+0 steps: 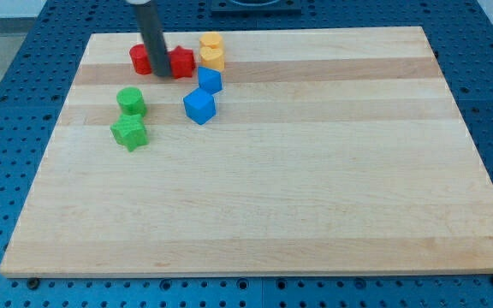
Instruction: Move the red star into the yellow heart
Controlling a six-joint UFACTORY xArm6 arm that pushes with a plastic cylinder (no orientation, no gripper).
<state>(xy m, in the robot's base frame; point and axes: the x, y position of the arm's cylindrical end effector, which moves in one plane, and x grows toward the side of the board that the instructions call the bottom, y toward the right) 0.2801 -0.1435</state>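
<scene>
The red star (181,62) lies near the view's top left of the wooden board. My tip (158,74) rests just left of it, between it and a second red block (140,59), touching or nearly touching the star. The dark rod hides part of both red blocks. The yellow heart (214,59) sits right of the red star with a small gap between them. Another yellow block (210,41) sits just above the heart.
Two blue blocks lie below the heart: a smaller one (210,80) and a cube (199,106). A green cylinder (131,101) and a green star (129,133) lie lower left. The board's top edge (255,31) runs just above the blocks.
</scene>
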